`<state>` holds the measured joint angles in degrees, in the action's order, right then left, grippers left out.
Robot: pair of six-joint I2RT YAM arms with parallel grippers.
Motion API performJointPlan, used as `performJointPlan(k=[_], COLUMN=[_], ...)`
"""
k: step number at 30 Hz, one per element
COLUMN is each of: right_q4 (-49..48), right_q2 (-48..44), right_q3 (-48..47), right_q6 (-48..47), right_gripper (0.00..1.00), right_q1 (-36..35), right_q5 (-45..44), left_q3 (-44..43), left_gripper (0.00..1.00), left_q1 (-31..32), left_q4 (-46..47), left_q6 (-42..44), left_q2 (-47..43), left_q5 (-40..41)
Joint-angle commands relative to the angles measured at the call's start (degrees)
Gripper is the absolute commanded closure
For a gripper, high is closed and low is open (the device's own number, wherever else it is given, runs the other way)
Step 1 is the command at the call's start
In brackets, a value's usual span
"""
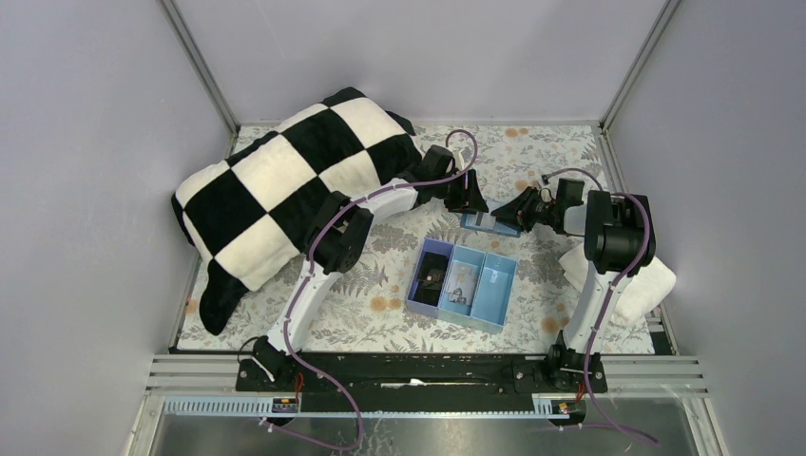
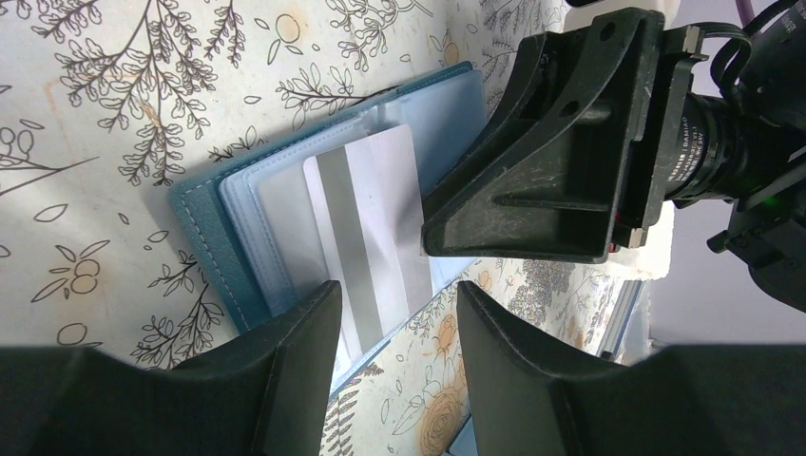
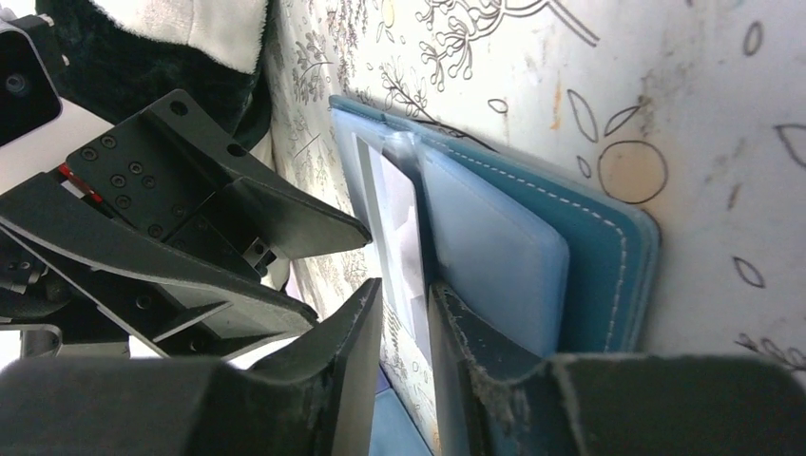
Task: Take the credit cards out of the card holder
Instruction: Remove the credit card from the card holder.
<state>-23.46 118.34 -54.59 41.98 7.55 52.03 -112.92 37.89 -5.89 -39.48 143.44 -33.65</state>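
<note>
L gripper (image 2: pixel 399 288) open, fingers either side of credit card (image 2: pixel 366 228) end. Card sticks out of open card holder (image 2: pixel 204 228), just ahead of tips. R gripper (image 3: pixel 404 290) narrow gap astride holder's inner edge, can't tell if clamped.

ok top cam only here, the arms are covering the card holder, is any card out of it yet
observer: not fully. On the left wrist view the card holder lies open, and one card with a grey stripe juts partway out of a clear sleeve.
operator: who has it
observer: the left jaws are open, with the card's free end in line with the gap between them, not pinched.
operator: and the right
observer: on the right wrist view the right jaws are almost closed over a thin pale edge in the open holder. I cannot tell whether it is card or sleeve, or whether it is gripped.
</note>
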Motion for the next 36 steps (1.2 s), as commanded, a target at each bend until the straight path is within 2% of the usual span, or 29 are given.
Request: performJointPlan(k=[1,6,13,17,21,28,36], right_q4=[0.5,3.1,12.0,22.0,26.5,31.4,33.5], right_q2=[1.5,-0.1,-7.4,-11.0,-16.7,-27.6,-29.0], right_q3=[-0.8,-0.7,-1.9,-4.3,-2.7,-3.7,-5.0], right_q6=[-0.9,-1.9,-5.4,-9.2,-9.9,-10.7,-10.8], right_gripper=[0.73,1.0,1.0,1.0,1.0,1.0,1.0], right_q1=[-1.2,-1.1,0.3,0.3,1.1,1.5,1.5], right_q5=[-2.7,-5.5,-12.3,-20.1,-26.1,-30.4,-29.4], left_q3=[0.9,0.9,0.6,0.7,0.0,-2.2,-4.4], left_gripper=[0.46,0.46,0.46,0.47,0.46,0.44,0.44], left_q1=[0.1,0.1,-0.3,-0.6,-0.8,-0.8,-0.9], left_q4=[-2.8,-2.9,-3.4,-3.6,-4.4,-4.9,-6.0], left_q6=[1.2,1.5,1.9,2.1,2.9,3.4,3.9], left_q2=[2.9,2.5,2.7,2.3,1.1,-3.8,-6.5], left_q5=[1.0,1.3,1.9,2.9,3.8,4.5,4.6])
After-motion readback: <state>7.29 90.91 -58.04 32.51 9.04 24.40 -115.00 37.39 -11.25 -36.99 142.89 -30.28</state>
